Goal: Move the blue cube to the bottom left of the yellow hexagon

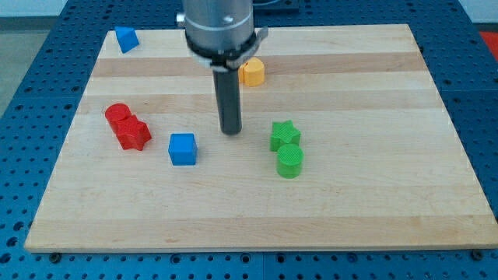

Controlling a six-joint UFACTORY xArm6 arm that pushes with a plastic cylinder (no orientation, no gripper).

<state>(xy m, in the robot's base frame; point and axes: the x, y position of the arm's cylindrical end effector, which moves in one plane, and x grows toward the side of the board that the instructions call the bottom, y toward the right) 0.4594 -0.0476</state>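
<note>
Blue cube [182, 148] at board centre-left, yellow hexagon [252, 72] well apart toward view's top, my tip [231, 132] between them, touching neither, gripperless rod, nothing held

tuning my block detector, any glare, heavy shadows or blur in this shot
Camera view: even, soft light, no glare on the wooden board; only faint shadows beside the blue cube and green cylinder; the blocks and my tip look sharp; the arm housing is cut off at the view's top.
</note>
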